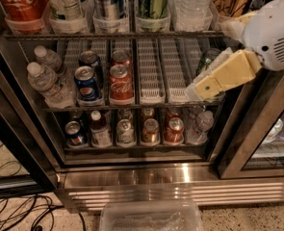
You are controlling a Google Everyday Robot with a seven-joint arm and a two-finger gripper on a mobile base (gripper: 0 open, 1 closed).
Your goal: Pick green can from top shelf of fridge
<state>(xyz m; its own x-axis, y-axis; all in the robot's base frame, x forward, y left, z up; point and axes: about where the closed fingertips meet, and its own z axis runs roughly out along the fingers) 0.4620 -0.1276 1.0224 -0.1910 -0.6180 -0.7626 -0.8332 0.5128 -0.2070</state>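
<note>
The green can [152,1], tall, lime with dark streaks, stands in a clear cup holder on the top shelf [83,34] of the fridge [180,177], right of centre; its top is cut off by the picture's edge. My arm comes in from the right with a white joint and a cream link. The gripper [200,87] at its end hangs in front of the right side of the middle shelf, below and to the right of the green can, not touching it.
A Coca-Cola bottle [21,1], other cans and a clear bottle [192,4] flank the green can. The middle shelf holds water bottles [47,83], a Pepsi can [87,83], a Coke can [120,83] and a dark green can [208,59]. A clear bin [151,216] sits on the floor.
</note>
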